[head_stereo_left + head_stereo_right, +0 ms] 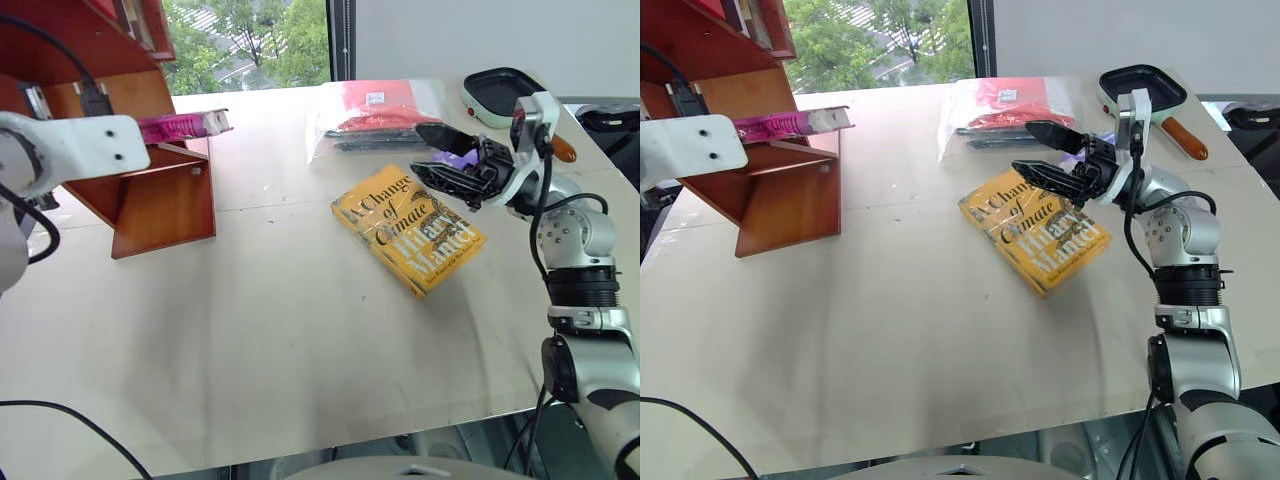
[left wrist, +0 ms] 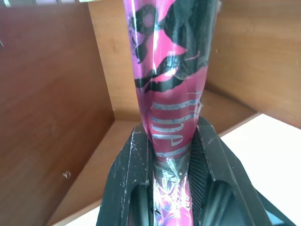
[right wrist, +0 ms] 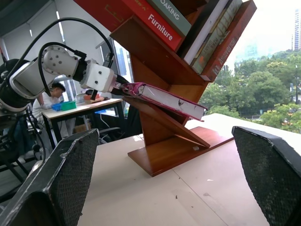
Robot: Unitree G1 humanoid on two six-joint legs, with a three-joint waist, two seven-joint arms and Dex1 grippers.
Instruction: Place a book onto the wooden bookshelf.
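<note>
The pink book (image 1: pixel 185 125) lies tilted on a slanted panel of the reddish-brown wooden bookshelf (image 1: pixel 160 205) at the table's far left. My left gripper (image 2: pixel 171 136) is shut on the book's near end, with its black fingers (image 2: pixel 131 169) pressed against both covers. In the right wrist view the book (image 3: pixel 164 99) juts out from the shelf (image 3: pixel 174 141), white page edges showing. Over at the table's right, my right gripper (image 1: pixel 440 155) hovers open and empty, pointing left above the far corner of a yellow book (image 1: pixel 410 228).
The yellow "A Change of Climate" book lies flat mid-table. A plastic bag with red contents (image 1: pixel 375 110) and a black pan with an orange handle (image 1: pixel 500 92) sit at the back. Several books (image 3: pixel 188 19) fill the upper shelf. A person (image 3: pixel 56 92) sits at a distant desk.
</note>
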